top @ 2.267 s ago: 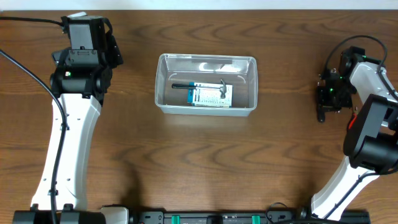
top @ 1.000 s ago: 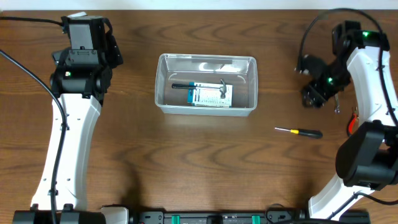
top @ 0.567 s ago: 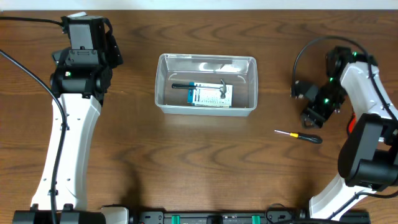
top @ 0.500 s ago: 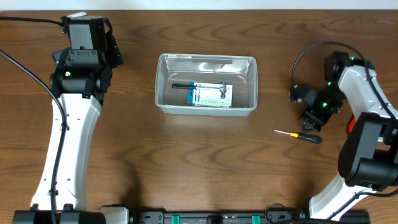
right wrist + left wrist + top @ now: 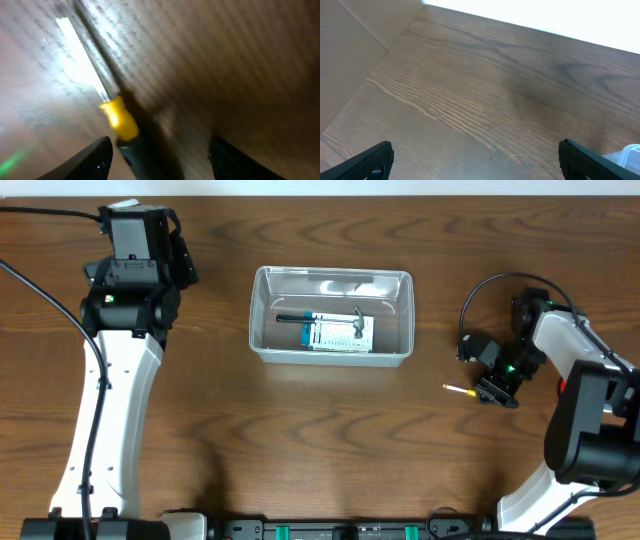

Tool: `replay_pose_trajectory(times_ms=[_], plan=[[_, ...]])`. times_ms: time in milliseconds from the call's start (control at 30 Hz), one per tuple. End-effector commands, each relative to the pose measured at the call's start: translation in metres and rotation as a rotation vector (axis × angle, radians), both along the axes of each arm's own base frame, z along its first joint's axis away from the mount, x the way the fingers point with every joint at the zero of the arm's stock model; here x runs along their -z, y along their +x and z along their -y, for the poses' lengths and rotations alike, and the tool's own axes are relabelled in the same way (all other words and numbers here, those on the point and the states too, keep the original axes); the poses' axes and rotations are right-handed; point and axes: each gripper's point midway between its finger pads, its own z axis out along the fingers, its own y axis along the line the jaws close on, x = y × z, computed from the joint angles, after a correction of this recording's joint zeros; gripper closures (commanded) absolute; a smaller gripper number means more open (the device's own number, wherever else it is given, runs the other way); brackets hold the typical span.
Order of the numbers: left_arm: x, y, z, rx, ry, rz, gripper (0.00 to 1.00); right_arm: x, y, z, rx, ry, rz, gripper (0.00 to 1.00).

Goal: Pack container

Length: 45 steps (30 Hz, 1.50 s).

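The container (image 5: pixel 262 315), a clear plastic bin, stands at the table's middle. Inside it lie a small hammer (image 5: pixel 330 317) and a blue-and-white box (image 5: pixel 338 335). A screwdriver lies on the table to its right; its metal shaft (image 5: pixel 455 389) pokes out from under my right gripper (image 5: pixel 497 390). In the right wrist view the shaft (image 5: pixel 85 65), yellow collar (image 5: pixel 119 119) and black handle (image 5: pixel 145 157) run between my right gripper (image 5: pixel 160 150), whose jaws stand open around the handle. My left gripper (image 5: pixel 477 167) is open over bare wood at the far left.
The left arm (image 5: pixel 125 290) reaches along the table's left side up to the back edge. A corner of the bin's rim (image 5: pixel 631 154) shows in the left wrist view. The right arm's base (image 5: pixel 600 415) and cable (image 5: pixel 480 290) stand near the right edge.
My right arm has swung down and left from the back right, bringing its gripper over the screwdriver's handle, and its jaws have opened. The left arm has stayed still.
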Motion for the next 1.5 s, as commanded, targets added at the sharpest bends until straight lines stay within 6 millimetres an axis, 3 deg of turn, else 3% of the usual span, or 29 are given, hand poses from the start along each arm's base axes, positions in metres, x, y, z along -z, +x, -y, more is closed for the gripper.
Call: replay_pose_trajectory(times_ms=[0, 100, 300, 700, 833, 1000, 1233, 1467], plan=[[-0.003, 0.0, -0.005, -0.015, 0.018, 0.001, 0.02, 0.022, -0.015, 0.001, 0.001, 0.023, -0.028, 0.34], [-0.003, 0.0, -0.005, -0.015, 0.018, 0.001, 0.02, 0.028, -0.017, 0.002, 0.009, 0.022, -0.021, 0.33], [-0.003, 0.0, -0.005, -0.015, 0.018, 0.001, 0.02, 0.03, -0.006, 0.007, 0.029, -0.002, 0.024, 0.44], [-0.003, 0.0, -0.005, -0.015, 0.018, 0.001, 0.02, 0.031, 0.009, 0.011, 0.037, -0.018, 0.086, 0.56], [-0.003, 0.0, -0.005, -0.015, 0.018, 0.001, 0.02, 0.031, 0.01, 0.011, 0.037, -0.018, 0.087, 0.65], [-0.003, 0.0, -0.005, -0.015, 0.018, 0.001, 0.02, 0.03, 0.014, 0.012, 0.037, -0.023, 0.099, 0.83], [-0.003, 0.0, -0.005, -0.015, 0.018, 0.001, 0.02, 0.017, 0.035, 0.016, 0.088, -0.036, 0.147, 0.82], [-0.003, 0.0, -0.005, -0.015, 0.018, 0.001, 0.02, -0.017, 0.07, 0.021, 0.105, -0.046, 0.219, 0.83]])
